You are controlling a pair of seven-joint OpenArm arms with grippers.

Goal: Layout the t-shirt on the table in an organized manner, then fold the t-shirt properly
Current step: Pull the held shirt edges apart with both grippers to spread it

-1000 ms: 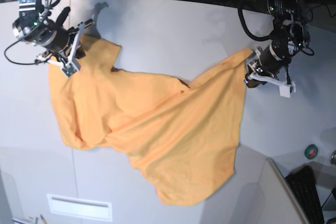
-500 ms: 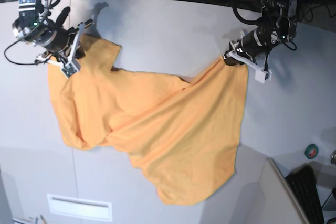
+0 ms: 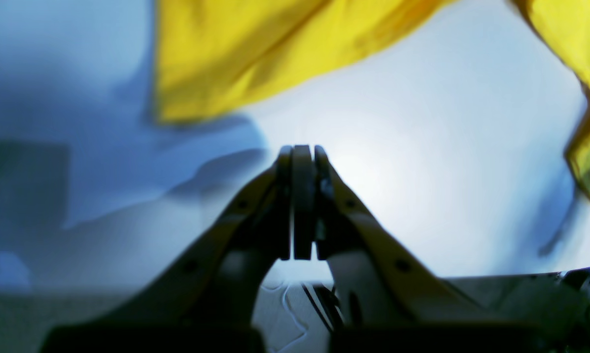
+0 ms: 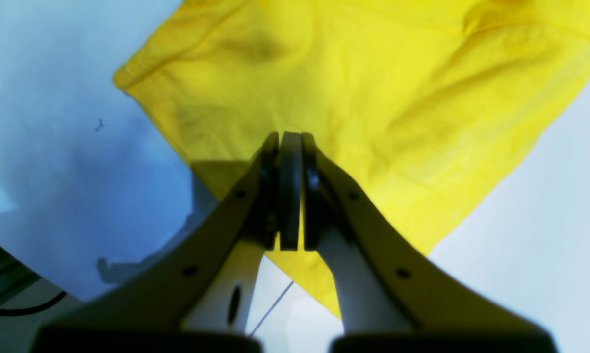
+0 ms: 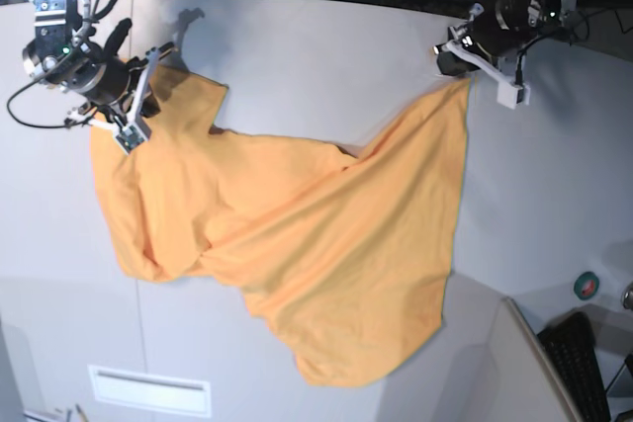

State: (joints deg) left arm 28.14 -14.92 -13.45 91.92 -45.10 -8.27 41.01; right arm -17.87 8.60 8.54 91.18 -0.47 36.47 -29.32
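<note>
The t-shirt [image 5: 297,234] lies on the table [image 5: 326,56] in a long diagonal, crumpled, with a folded bulge near its left side in the base view and one corner pulled far toward the back right.

My left gripper [image 3: 302,152] is closed on nothing. In its wrist view the fingers meet over bare table and the orange cloth is well apart from the tips. The base view shows it just beside the far corner of the shirt, not on it.

My right gripper [image 4: 290,137] is also closed, sitting over the other upper end of the shirt. I cannot tell if any cloth is pinched between the fingers.

The risks I see:
- If I pull with the right arm alone, the whole shirt may slide and not spread, because nothing holds the opposite corner.
- If the left gripper comes down closed, it will only push the corner and make a new wrinkle.
- The lower hem lies near the front edge of the table, so a careless drag could take it over the edge.
</note>
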